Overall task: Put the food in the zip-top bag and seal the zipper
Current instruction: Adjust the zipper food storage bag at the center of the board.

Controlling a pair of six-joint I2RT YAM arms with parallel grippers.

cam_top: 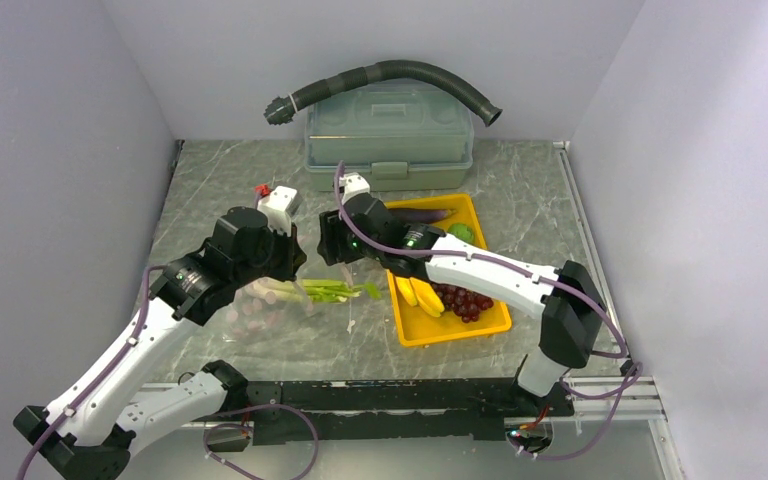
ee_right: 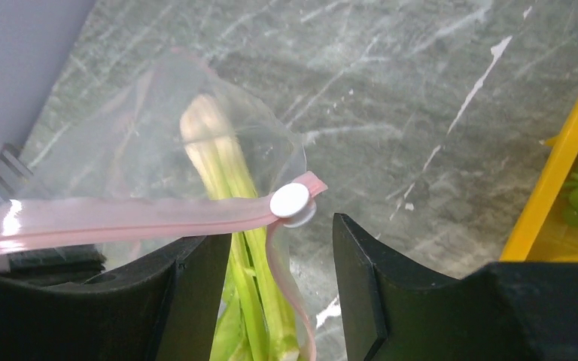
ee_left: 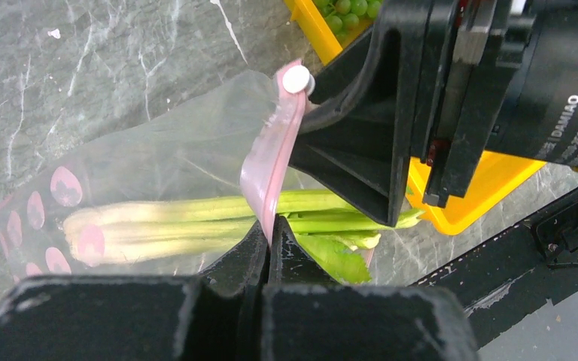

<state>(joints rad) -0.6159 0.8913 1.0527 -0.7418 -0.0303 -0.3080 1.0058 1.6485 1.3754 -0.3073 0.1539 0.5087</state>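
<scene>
Step in hand: bag mouth being taken up for loading, sealing not yet due. Bag [cam_top: 260,308] is laid flat on the counter [cam_top: 520,180], left of centre toward the near edge, mouth turned to the tray [cam_top: 430,335]. Leek [ee_left: 196,226] is seen partly inside, white end deep in the bag, green tops sticking out past the mouth. Left pincer [ee_left: 269,239] is clamped together on the zipper [ee_right: 143,218] at one end of the mouth, strip held lifted. Right pincer [ee_right: 271,278] is apart, set astride the strip just below the white slider [ee_right: 291,201]; nothing gripped yet, as far as can be seen. Bananas [cam_top: 418,293], dark grapes [cam_top: 465,300], eggplant [cam_top: 422,214] and a green piece [cam_top: 460,232] are left in the tray, right of centre. Task judged early: one item partly in, the rest untouched, zipper unsealed. Next move is judged to call for the right pincer being shut on one lip only near the slider, then the mouth being pulled wide; both lips pinched together would keep it closed. Thin floppy film, slip likely.
</scene>
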